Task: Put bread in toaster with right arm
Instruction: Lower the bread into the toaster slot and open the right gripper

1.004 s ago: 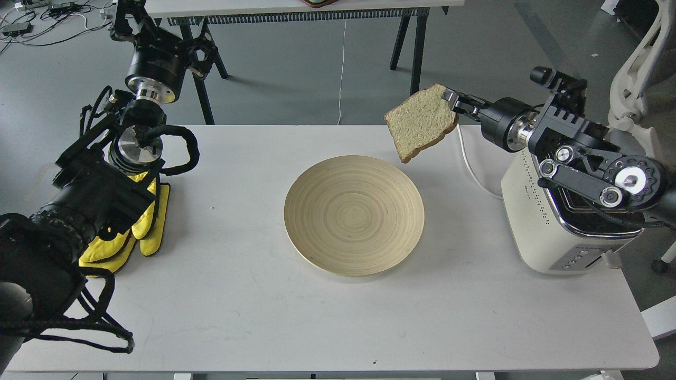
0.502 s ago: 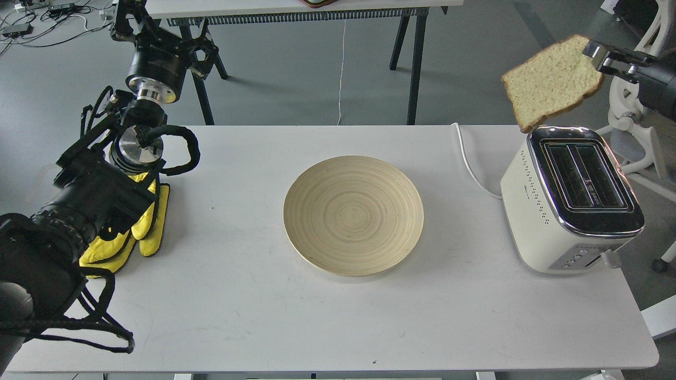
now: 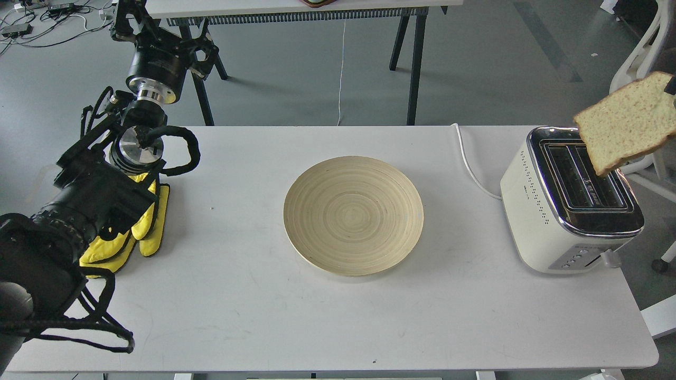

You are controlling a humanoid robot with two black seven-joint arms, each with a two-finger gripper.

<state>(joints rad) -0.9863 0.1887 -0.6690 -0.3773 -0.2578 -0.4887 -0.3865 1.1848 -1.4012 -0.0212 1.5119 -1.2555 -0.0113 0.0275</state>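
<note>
Pale speckled bread (image 3: pixel 628 124) is seen up in the air at the far right, tilted, w/ its low corner hanging over the back of the toaster (image 3: pixel 567 203). It is not in a slot yet. Only a tiny dark bit of the right pincer (image 3: pixel 672 85) can be seen at the picture's edge, touching the bread's top right corner; the rest is cut off, so how wide it is open can't be told. The cream toaster is set on the right side of the white bench (image 3: pixel 237 295), its white cord (image 3: pixel 470 163) trailing off the back. A round wooden plate (image 3: pixel 354 215) is placed mid-bench, w/ nothing on it, well apart from the toaster. The left arm (image 3: pixel 95 195) is laid at the left by yellow gloves (image 3: pixel 142 224); its pincer (image 3: pixel 124 16) is seen wide open.
</note>
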